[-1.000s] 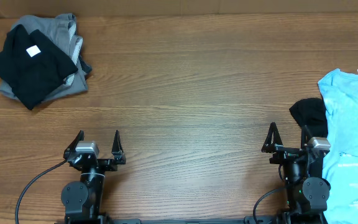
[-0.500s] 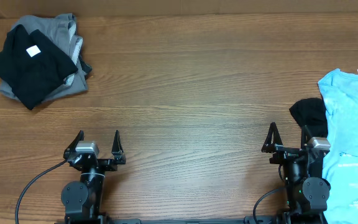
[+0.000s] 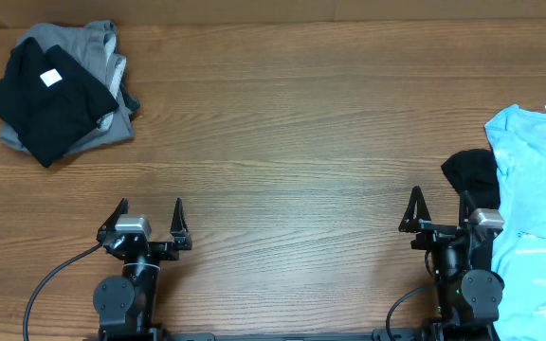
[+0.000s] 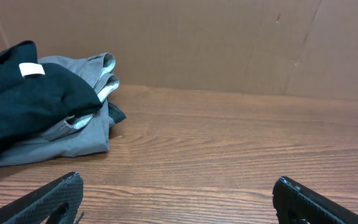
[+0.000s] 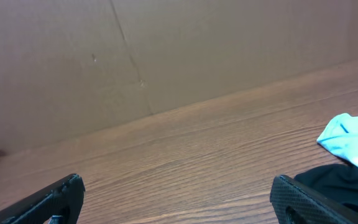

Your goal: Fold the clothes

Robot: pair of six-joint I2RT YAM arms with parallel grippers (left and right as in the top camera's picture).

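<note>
Two claws released, empty, near edge: left gripper, right gripper. Best: right gripper pinches blue shirt, right edge; drag centre, flatten first.

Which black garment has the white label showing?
The black T-shirt atop the grey garment at far left; its white label faces up. The other black garment, beside the light blue shirt, shows none.

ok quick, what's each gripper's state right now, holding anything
Left gripper: open, holding nothing.
Right gripper: open, holding nothing.
</note>
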